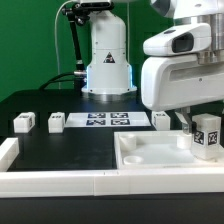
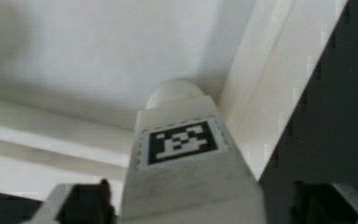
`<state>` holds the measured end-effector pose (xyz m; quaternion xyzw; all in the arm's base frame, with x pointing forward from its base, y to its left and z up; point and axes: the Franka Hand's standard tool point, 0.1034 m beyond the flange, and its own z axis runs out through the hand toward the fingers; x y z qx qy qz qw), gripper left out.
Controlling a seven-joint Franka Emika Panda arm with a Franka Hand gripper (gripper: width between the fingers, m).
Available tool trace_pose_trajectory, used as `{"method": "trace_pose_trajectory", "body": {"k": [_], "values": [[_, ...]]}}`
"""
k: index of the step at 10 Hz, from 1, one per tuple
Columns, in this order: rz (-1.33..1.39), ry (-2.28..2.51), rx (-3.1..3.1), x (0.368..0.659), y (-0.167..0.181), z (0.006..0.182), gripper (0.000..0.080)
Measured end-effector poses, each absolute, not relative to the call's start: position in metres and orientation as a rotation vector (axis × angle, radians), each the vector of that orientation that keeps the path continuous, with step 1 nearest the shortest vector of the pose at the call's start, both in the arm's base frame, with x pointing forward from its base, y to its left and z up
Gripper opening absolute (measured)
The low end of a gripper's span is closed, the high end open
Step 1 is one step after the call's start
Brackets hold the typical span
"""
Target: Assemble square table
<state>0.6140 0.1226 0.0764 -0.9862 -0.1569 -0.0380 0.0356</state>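
The square tabletop (image 1: pixel 150 152) lies at the front of the exterior view's right, its raised rim up. One tagged white leg (image 1: pixel 207 135) stands upright at its near right corner. My gripper (image 1: pixel 192 125) is down over that leg. In the wrist view the leg (image 2: pixel 181 142) runs from between my fingers to the tabletop's corner (image 2: pixel 87 60). The gripper (image 2: pixel 194 205) is open: one dark finger (image 2: pixel 82 203) is close beside the leg, and the other (image 2: pixel 332 203) stands apart from it with a gap. Three loose legs lie on the black table (image 1: pixel 23 123) (image 1: pixel 56 122) (image 1: pixel 161 120).
The marker board (image 1: pixel 105 121) lies flat between the loose legs. White border rails run along the front (image 1: pixel 60 182) and the exterior view's left (image 1: pixel 8 150). The robot base (image 1: pixel 108 60) stands at the back with a cable beside it.
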Motion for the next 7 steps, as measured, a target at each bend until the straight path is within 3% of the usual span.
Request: {"method": "trace_pose_trajectory", "body": {"k": [1, 5, 7], "values": [[-0.118, -0.481, -3.032, 0.6144, 0.1213, 0.0766, 0.0302], [-0.115, -0.416, -3.040, 0.6146, 0.1192, 0.0762, 0.0293], [-0.099, -0.022, -3.057, 0.6136, 0.1181, 0.0751, 0.0293]]}}
